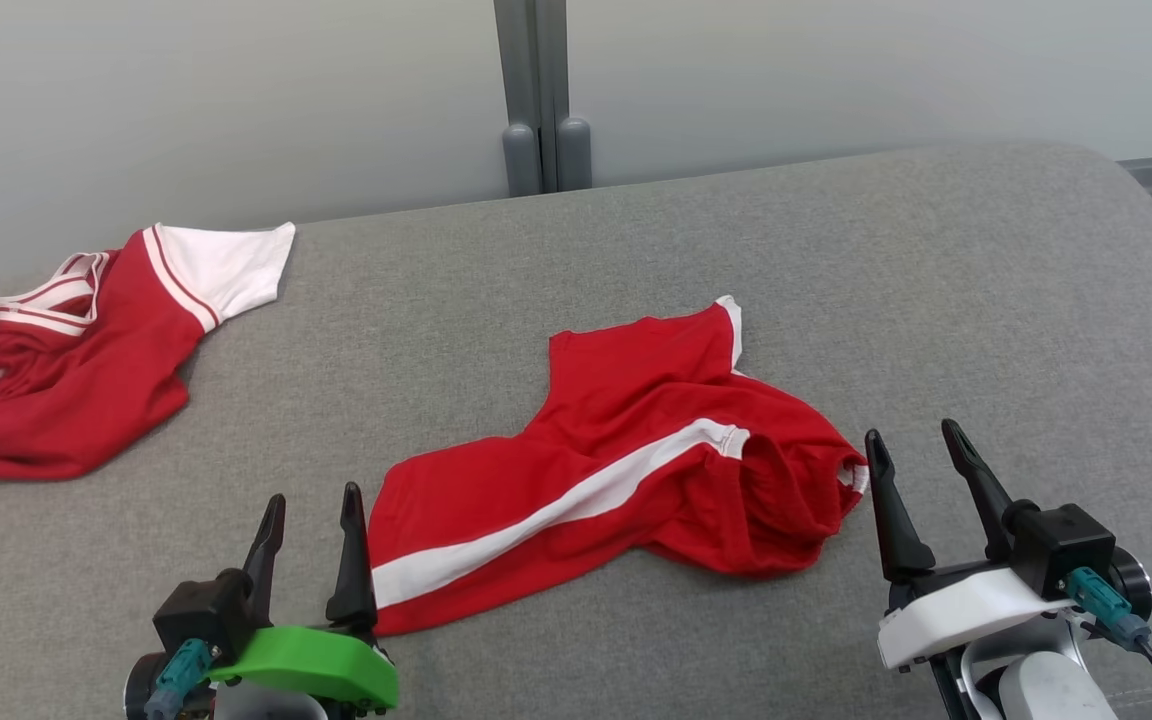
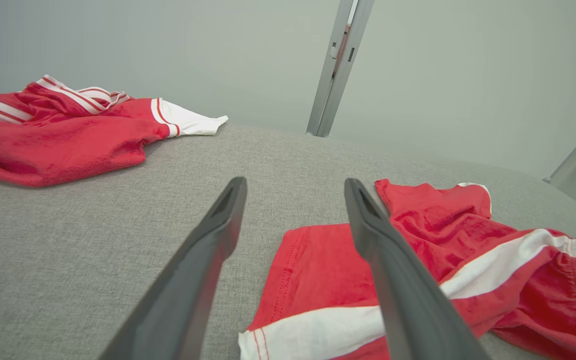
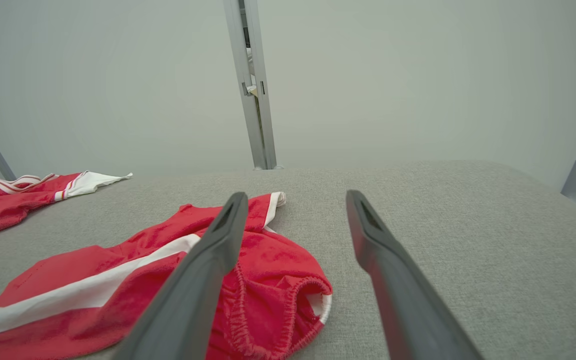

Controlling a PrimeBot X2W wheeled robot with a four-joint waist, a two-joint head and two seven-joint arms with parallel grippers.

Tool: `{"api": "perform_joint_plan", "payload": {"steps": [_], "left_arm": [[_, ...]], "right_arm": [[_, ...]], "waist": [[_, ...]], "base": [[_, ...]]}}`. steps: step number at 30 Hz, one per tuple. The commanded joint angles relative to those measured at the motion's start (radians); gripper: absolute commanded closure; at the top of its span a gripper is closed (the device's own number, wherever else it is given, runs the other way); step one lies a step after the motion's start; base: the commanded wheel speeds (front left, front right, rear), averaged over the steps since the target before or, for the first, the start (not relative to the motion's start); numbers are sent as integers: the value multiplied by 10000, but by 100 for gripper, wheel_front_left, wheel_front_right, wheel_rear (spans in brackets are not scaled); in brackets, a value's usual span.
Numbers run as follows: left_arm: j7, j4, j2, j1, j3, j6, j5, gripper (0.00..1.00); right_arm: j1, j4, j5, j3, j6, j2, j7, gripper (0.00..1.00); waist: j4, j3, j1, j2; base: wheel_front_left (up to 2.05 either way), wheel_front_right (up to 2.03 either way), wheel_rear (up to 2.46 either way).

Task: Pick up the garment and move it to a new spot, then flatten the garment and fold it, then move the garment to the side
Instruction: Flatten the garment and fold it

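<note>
A pair of red shorts with a white side stripe [image 1: 626, 460] lies crumpled in the middle of the grey surface, waistband toward the right. My left gripper [image 1: 309, 503] stands open at the lower left, just beside the shorts' left leg hem, with nothing between its fingers. My right gripper [image 1: 916, 448] is open at the lower right, just right of the elastic waistband. In the left wrist view the shorts [image 2: 418, 270] lie under and right of the right finger [image 2: 393, 270]. In the right wrist view the waistband [image 3: 278, 305] sits by the left finger [image 3: 203, 280].
A second garment, a red shirt with white sleeves and striped trim [image 1: 66, 350], lies crumpled at the far left. The grey padded surface [image 1: 936, 300] stretches bare to the right and back. A grey post [image 1: 536, 95] stands against the pale wall behind.
</note>
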Motion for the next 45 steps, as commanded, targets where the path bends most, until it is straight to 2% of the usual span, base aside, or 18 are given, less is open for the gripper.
{"api": "perform_joint_plan", "payload": {"steps": [1,16,30,38,45], "left_arm": [[-28,-95,-41,177,52,-5,149,0],[-22,-502,-178,912,551,84,451,0],[-23,-686,-181,989,392,277,286,0],[-21,-645,-179,957,260,308,285,0],[-22,-605,-178,773,132,373,250,0]], "right_arm": [[72,-38,34,4,-3,-22,-34,0],[-100,106,123,296,-3,-22,-34,0],[-152,301,111,415,-3,-20,-33,0],[-500,1495,632,1291,-3,-23,-6,0],[-1487,2904,1312,1888,-3,-25,798,0]], "waist": [[65,-83,0,0],[250,-312,0,0],[286,-251,0,0],[458,-103,0,0],[798,130,0,0]], "base": [[0,0,0],[0,0,0],[0,0,0],[0,0,0],[0,0,0]]}}
